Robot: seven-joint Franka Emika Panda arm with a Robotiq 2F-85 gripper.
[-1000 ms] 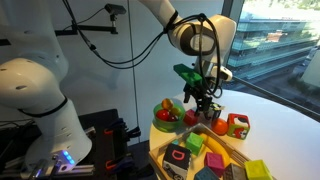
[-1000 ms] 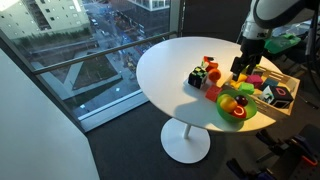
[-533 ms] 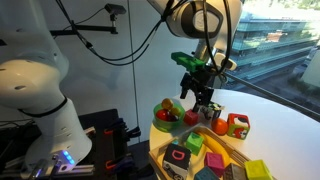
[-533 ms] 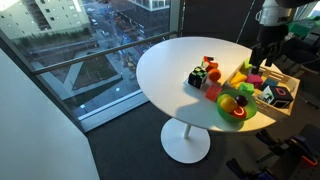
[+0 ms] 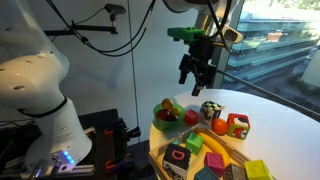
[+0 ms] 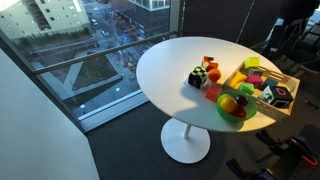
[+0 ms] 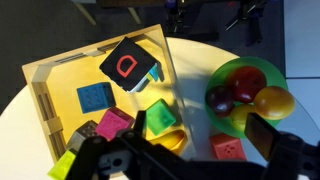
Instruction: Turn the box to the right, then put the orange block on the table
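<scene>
One box (image 7: pixel 38 100), one green bowl (image 7: pixel 240 68), one round white table (image 6: pixel 170 65) and one gripper (image 5: pixel 195 85) are in view

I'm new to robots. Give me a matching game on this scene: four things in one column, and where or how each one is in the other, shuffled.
Things:
1. gripper
2. green bowl
3. black cube with a red letter
4. red cube

Place or state:
A. inside the box
B. holds fruit
C. on the table, outside the box
D. high above the table, open

Pairs: 1-D, 2-B, 3-A, 4-C
</scene>
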